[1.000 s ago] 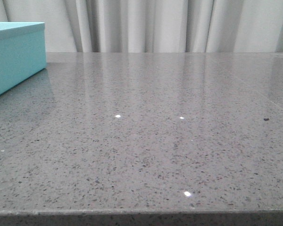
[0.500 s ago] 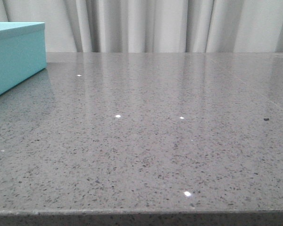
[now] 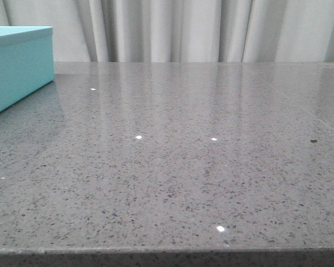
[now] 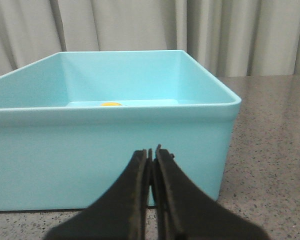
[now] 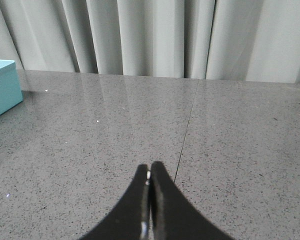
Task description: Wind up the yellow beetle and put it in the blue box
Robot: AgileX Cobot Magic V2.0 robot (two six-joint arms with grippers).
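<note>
Room: pale pleated curtains (image 3: 211,30) across the whole far side; nothing else behind them visible.
Bench: grey speckled stone (image 3: 172,167), glossy, mirroring the curtain folds and dotted with small bright glints; a thin seam (image 5: 186,132) running near to far in the right wrist view; near edge visible low in the front view.
Blue box: at the far left of the bench (image 3: 16,67), partly cut by the frame edge in the front view; open at the top in the left wrist view (image 4: 140,130), no lid seen on it there; probably parked to the side to leave the middle free for handling.
Left pincer: black, closed with only a hairline slit between the tips (image 4: 151,155), gripping nothing; held just outside the box's near wall, facing it, apparently clear of the load.
Right pincer: black, tips pressed together (image 5: 149,175), empty; held well above bare bench right of the box, well apart from it, apparently idle.
Yellow beetle: only a small yellow sliver (image 4: 111,104) showing over the near rim, low inside the box toward its far wall; shape too hidden to confirm, yet likely the toy already stored.
Progress, judged: storing seems done; winding not checkable from here.
</note>
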